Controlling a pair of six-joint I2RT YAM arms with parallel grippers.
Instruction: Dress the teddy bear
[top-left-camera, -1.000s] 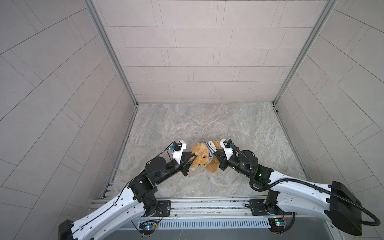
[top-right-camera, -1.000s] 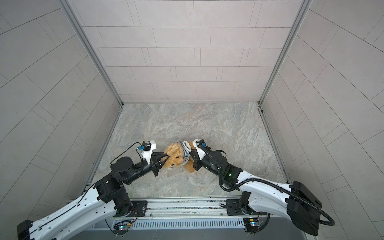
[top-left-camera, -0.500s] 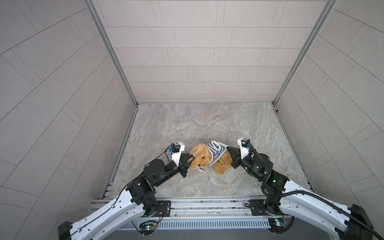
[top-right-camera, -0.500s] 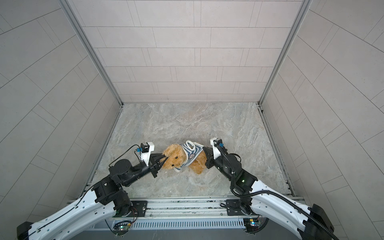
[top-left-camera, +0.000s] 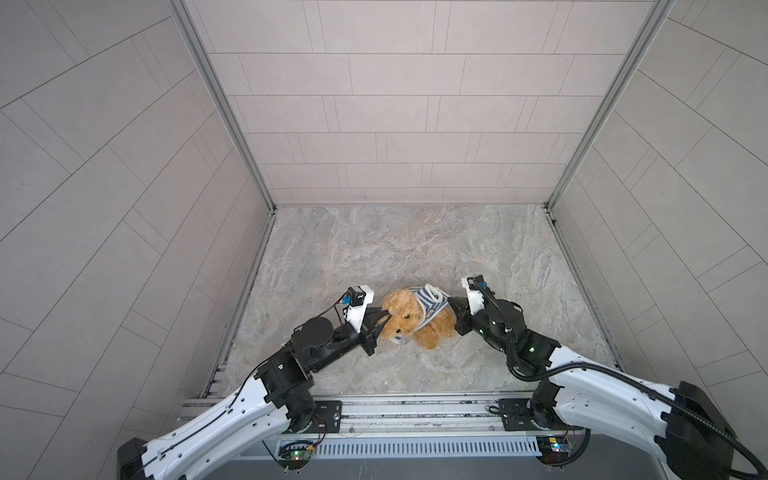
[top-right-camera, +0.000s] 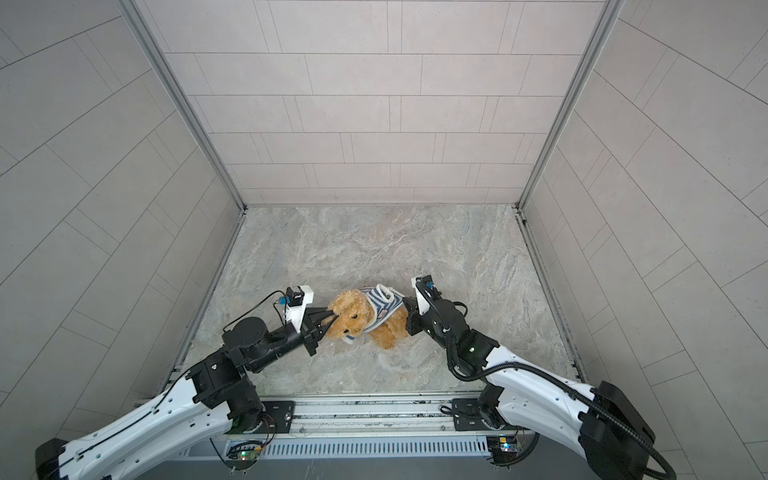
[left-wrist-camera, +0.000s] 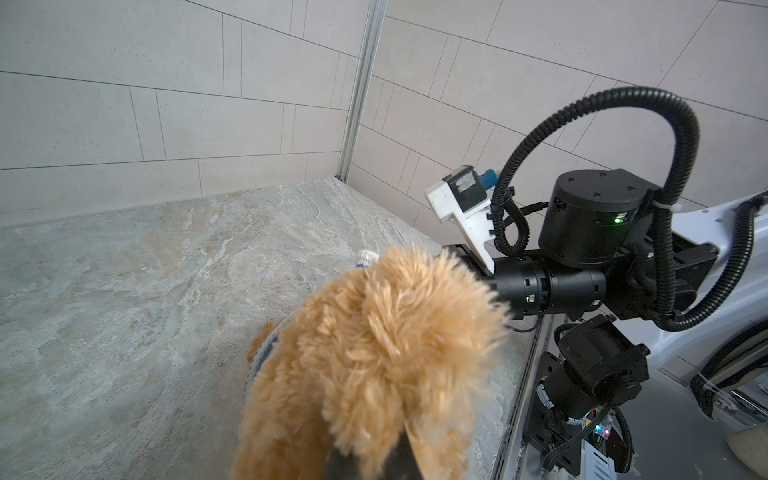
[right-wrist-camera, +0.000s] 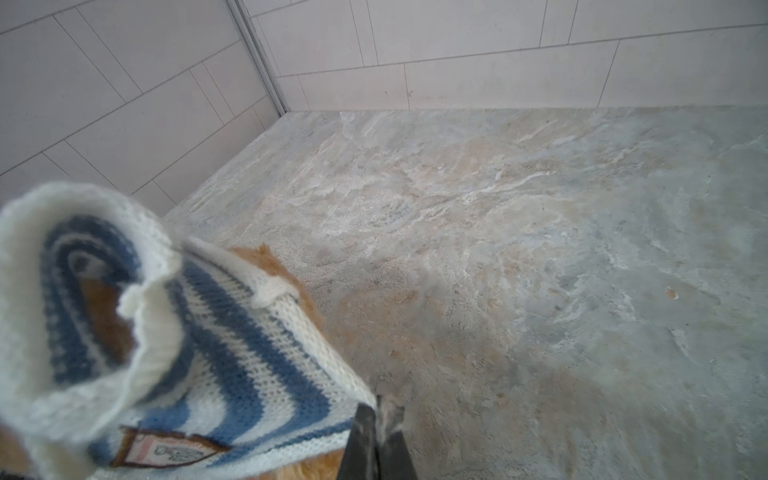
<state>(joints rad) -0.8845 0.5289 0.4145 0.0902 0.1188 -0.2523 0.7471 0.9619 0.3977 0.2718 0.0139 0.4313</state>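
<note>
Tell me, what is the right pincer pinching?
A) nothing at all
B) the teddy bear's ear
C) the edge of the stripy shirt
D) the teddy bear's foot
C: in the right wrist view the right pincer is shut on the white hem of the striped shirt, not on the fur of the teddy bear.

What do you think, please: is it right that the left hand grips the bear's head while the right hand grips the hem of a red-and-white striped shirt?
Not quite: the shirt is blue-and-white striped, not red-and-white, as the right wrist view shows. The rest is right: the left hand grips the teddy bear at its head, and the right hand grips the shirt's hem.
</note>
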